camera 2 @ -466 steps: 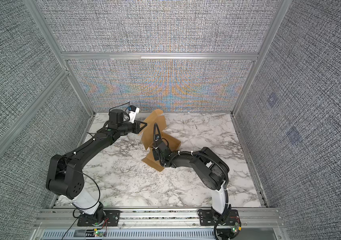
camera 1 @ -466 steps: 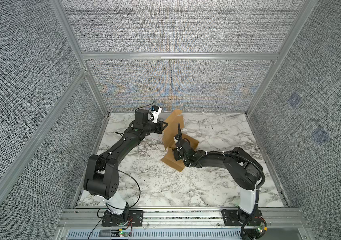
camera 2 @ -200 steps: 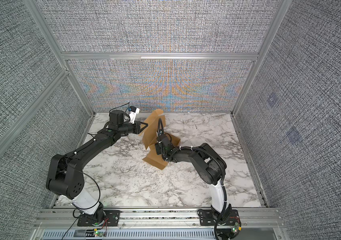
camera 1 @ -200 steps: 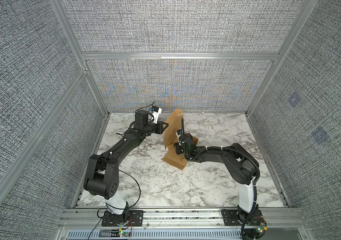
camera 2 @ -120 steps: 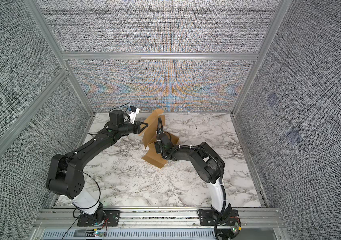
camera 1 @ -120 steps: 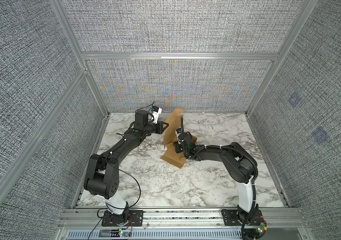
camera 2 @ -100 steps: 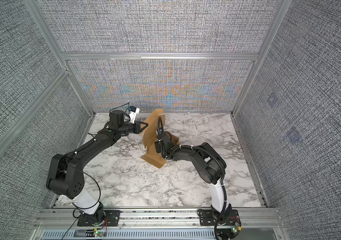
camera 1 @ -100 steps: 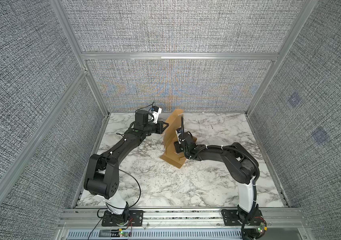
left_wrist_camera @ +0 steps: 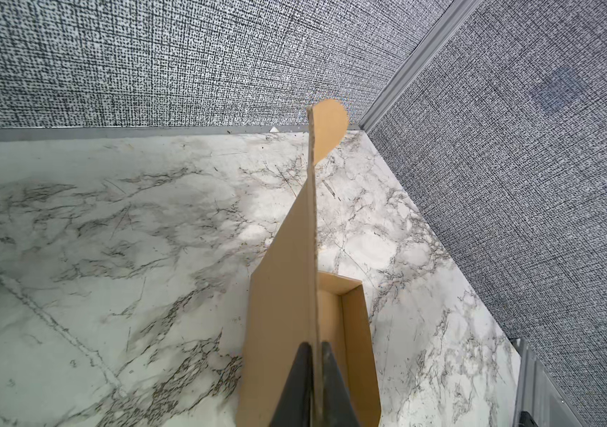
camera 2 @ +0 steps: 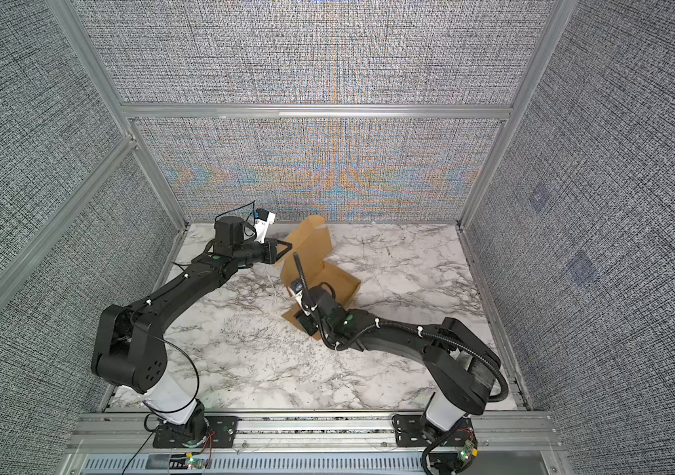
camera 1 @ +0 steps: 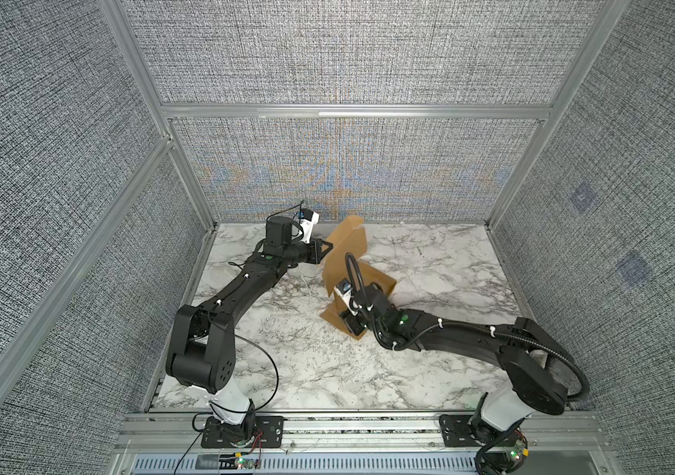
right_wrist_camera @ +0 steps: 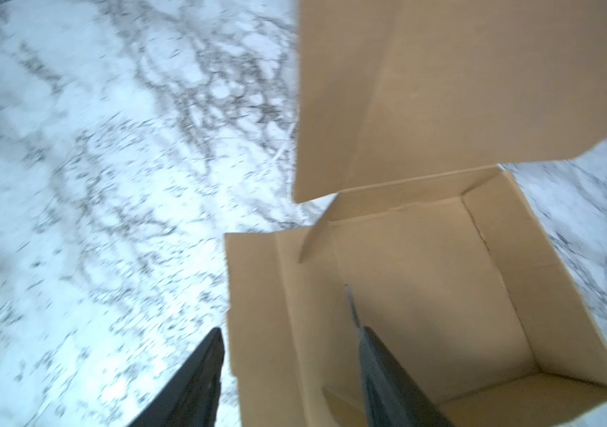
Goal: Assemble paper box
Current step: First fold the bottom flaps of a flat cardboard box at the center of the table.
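Grey woven-fabric walls on an aluminium frame enclose a white marble-patterned tabletop with grey veins. In both top views, the black left arm reaches from its base at 7 o'clock toward 12 o'clock, and the black right arm stretches from its base at 5 o'clock toward the centre. The plain tan-brown corrugated cardboard box sits just past the table's centre toward 12 o'clock. Its shallow tray rests on the marble, and its lid panel stands nearly upright on the tray's 10 o'clock side. The left wrist view shows that panel edge-on, ending in a rounded tab, with the open tray beside it. The left gripper comes in from 9 o'clock and is pinched tight on the edge of the lid panel. The right gripper meets the tray's 6 o'clock corner with its jaws well apart. One finger is outside the tray wall and the other is inside the tray, neither visibly pressing the cardboard.
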